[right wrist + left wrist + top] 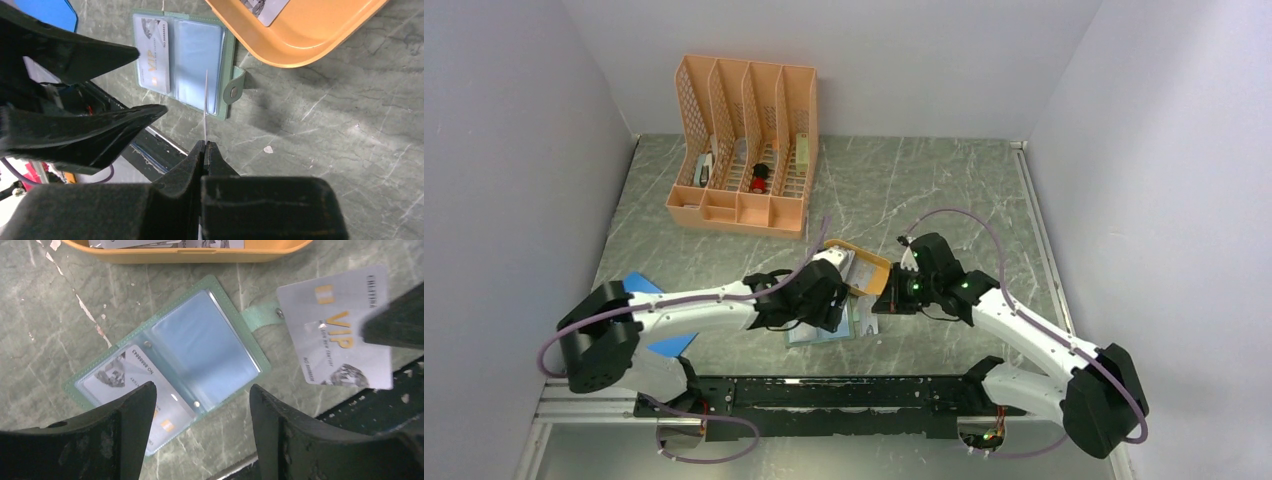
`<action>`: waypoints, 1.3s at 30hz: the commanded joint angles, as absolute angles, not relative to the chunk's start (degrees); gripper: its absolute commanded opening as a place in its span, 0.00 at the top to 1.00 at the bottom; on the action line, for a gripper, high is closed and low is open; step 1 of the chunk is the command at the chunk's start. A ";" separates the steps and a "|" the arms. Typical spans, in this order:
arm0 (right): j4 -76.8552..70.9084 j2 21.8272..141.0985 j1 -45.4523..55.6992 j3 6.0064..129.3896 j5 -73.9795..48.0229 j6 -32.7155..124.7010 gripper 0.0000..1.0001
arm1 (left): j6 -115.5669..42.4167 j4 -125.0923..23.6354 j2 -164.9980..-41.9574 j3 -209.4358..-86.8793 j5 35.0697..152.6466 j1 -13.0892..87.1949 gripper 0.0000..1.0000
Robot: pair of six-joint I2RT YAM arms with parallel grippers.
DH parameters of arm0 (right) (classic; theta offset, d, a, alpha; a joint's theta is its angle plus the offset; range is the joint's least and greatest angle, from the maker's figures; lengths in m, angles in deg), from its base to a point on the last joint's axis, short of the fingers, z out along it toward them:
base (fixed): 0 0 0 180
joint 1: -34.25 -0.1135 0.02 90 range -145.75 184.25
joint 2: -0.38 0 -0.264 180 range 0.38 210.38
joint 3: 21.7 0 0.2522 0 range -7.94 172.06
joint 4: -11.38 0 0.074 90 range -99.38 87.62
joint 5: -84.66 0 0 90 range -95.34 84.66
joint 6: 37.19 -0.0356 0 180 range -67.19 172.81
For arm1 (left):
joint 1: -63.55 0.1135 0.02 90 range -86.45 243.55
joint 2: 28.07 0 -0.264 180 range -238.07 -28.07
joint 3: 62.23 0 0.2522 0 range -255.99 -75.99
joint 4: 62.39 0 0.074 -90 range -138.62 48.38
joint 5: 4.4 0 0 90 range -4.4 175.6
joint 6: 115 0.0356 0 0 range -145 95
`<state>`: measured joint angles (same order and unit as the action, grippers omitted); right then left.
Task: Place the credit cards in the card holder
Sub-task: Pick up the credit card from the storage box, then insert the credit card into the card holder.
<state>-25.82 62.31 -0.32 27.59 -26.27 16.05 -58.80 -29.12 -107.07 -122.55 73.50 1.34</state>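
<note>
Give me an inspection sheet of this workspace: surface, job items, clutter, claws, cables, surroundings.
Surface: marbled grey-green table, small pale flecks.
Job's things: card holder lies open and flat; pocketed card in one side; VIP card held in the air beside it; spare cards in the orange tray.
Clutter: orange desk organiser; blue sheet.
Claws: left claw open, empty, above the holder; right claw shut on the VIP card.
Cables: purple cables loop along both arms.
Surroundings: plain pale walls.

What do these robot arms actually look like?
The left arm and right arm are white tubes between chunky black joints, each trailed by a thin purple cable. The left end effector and right end effector both have two tapered black fingers. Small green lights glow near the right wrist.
</note>
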 commanded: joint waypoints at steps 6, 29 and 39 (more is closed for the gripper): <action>-24.48 56.48 -0.30 24.65 -24.22 17.02 1.00 | -56.18 -30.15 -113.69 -125.66 66.66 -1.11 0.28; -19.52 64.18 -4.71 24.02 -29.73 19.29 1.00 | -59.72 -29.93 -105.15 -119.67 66.17 -1.42 0.29; -19.40 69.34 -5.56 23.63 -30.11 17.23 1.00 | -62.94 -26.07 -101.29 -117.21 61.96 -1.40 0.33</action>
<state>-20.31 68.02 -5.19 23.33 -30.00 18.11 -61.03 -28.16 -102.51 -118.64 64.73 -1.07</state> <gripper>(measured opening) 0.009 0.676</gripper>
